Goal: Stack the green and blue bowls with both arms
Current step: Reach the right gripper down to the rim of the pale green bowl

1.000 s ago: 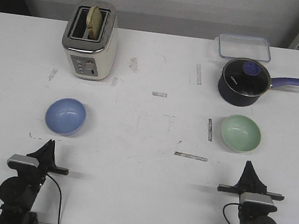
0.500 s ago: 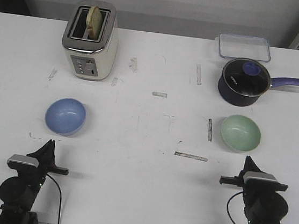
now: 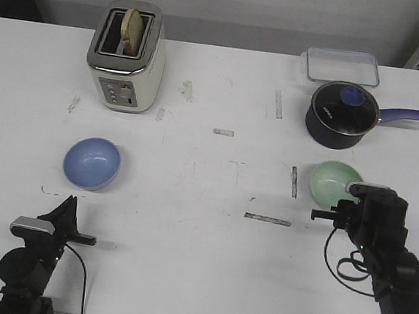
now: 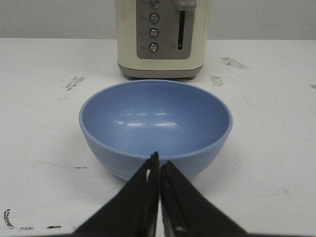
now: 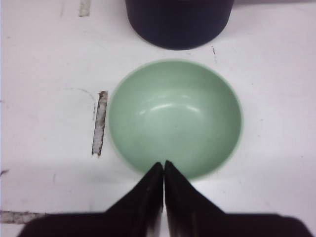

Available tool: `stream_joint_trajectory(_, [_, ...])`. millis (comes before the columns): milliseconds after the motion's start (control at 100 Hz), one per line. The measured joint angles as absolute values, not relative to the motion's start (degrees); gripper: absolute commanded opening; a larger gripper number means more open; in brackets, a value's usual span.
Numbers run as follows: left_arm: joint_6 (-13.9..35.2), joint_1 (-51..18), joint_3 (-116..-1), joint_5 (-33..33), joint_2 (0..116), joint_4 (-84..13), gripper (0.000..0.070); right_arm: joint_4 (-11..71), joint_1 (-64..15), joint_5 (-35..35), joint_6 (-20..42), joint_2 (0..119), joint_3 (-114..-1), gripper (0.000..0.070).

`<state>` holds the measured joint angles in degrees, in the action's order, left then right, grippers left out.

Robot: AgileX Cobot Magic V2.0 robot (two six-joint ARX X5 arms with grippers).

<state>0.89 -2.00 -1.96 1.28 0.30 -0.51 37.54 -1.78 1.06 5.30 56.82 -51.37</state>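
Forward goes my right arm (image 3: 381, 245) since the earlier frames, so its black gripper (image 5: 163, 170) now hangs at the near rim of the pale mint green glossy bowl (image 3: 334, 183); my left arm (image 3: 32, 254) has not moved.

Both pairs of jaws are pressed together, tips meeting and holding nothing. My left gripper (image 4: 159, 163) points at the near wall of the light periwinkle blue glossy bowl (image 3: 92, 162), which sits upright on the scuffed white desk (image 3: 204, 202) in front of the cream toaster (image 3: 126, 56) holding a slice of bread. Beyond the green bowl stands the dark blue lidded saucepan (image 3: 341, 115). The two bowls rest well apart.
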Motion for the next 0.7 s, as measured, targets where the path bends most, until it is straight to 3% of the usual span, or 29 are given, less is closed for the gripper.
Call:
stream_joint_trajectory(250, [0.9, -2.0, -2.0, 1.3, 0.3, -0.5, 0.0001, 44.7, 4.8, -6.5, 5.9, 69.8, -62.3, 0.0024])
stream_joint_trajectory(290, [0.9, -2.0, -2.0, 1.3, 0.3, -0.5, 0.0001, 45.1, 6.6, -8.7, 6.0, 71.3, -63.9, 0.0095])
stream_joint_trajectory(370, [0.9, -2.0, -2.0, 1.3, 0.3, -0.5, 0.0001, 46.1, 10.1, -12.3, 6.0, 73.9, -66.9, 0.0334])
stream_joint_trajectory(420, [0.9, -2.0, -2.0, 1.3, 0.3, -0.5, 0.0001, 46.2, 12.3, -14.1, 6.0, 75.4, -68.2, 0.0412])
stream_joint_trajectory(700, [0.9, -2.0, -2.0, 1.3, 0.3, -0.5, 0.0001, 46.4, 20.4, -17.8, 5.7, 83.3, -69.1, 0.0439])
